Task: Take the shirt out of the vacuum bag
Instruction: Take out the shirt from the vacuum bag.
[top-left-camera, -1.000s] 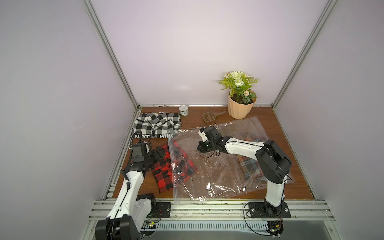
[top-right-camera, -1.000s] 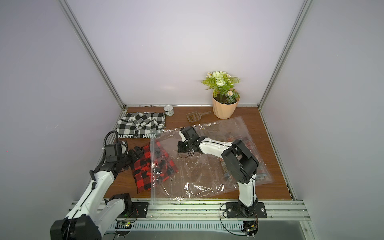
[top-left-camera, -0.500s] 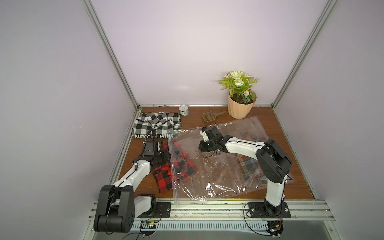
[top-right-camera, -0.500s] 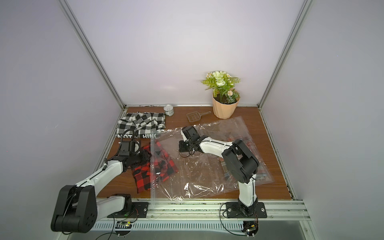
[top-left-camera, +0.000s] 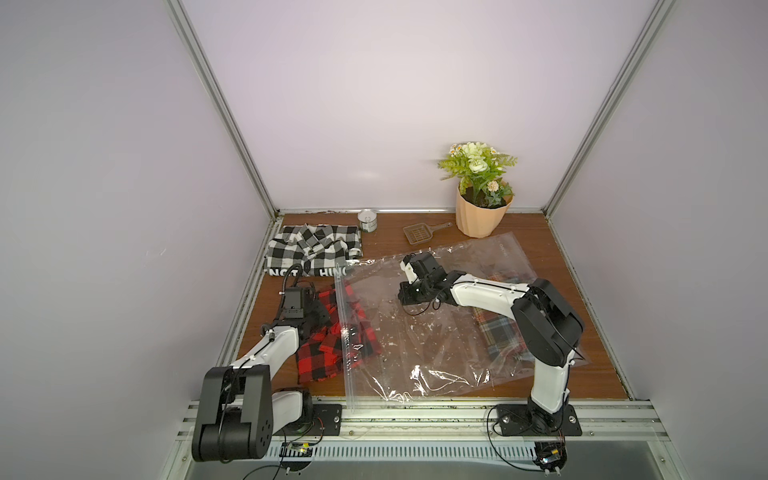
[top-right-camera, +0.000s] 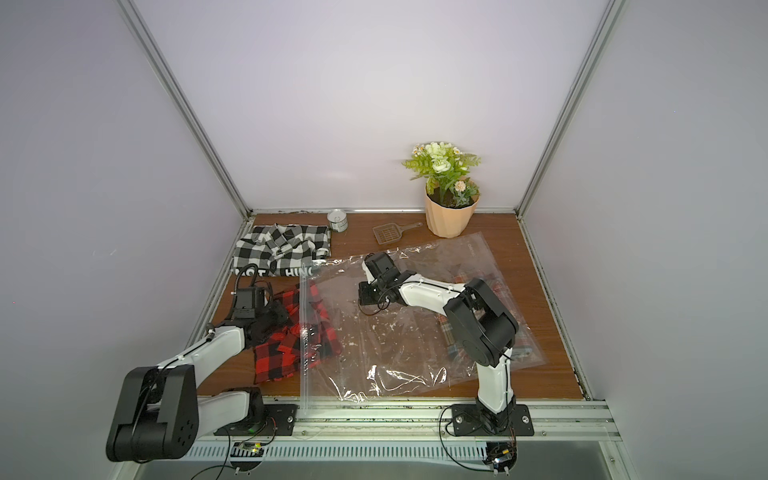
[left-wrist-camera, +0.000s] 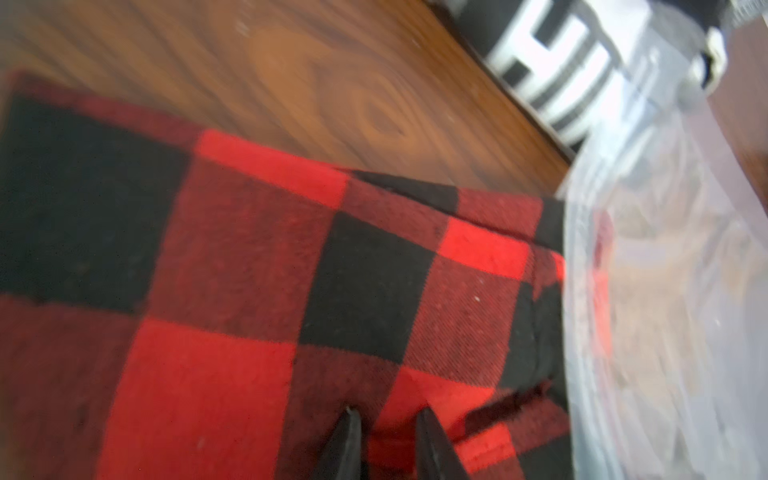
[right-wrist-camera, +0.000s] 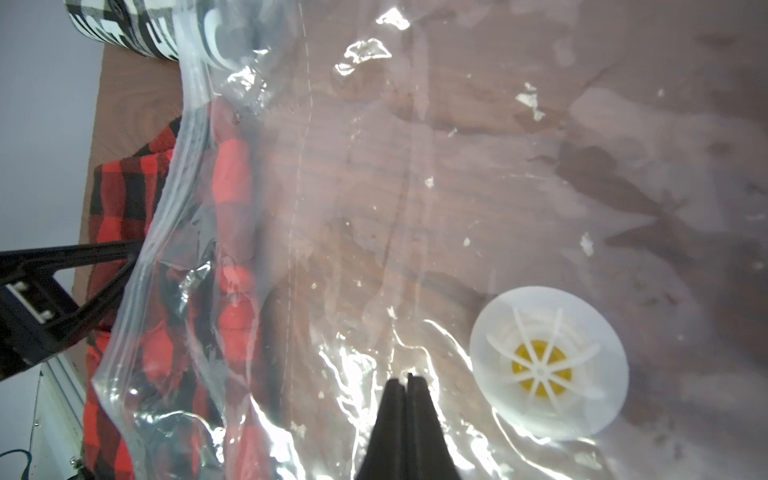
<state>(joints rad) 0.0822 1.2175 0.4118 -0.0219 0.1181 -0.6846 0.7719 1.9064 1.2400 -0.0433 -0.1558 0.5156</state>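
- Vacuum bag (top-left-camera: 436, 361) lies flat on the worktop (top-left-camera: 386, 245), zip edge toward the left arm.
- Red-black plaid shirt (top-left-camera: 318, 359) sits half out of the bag mouth.
- Left claw (left-wrist-camera: 386, 417) pinching a shirt fold.
- Right claw (right-wrist-camera: 406, 380) pressed together on the bag film, beside the white valve (right-wrist-camera: 548, 361).

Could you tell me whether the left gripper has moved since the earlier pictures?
Yes. The left gripper has shifted slightly toward the vacuum bag and away from the black-and-white shirt, over the red plaid shirt.
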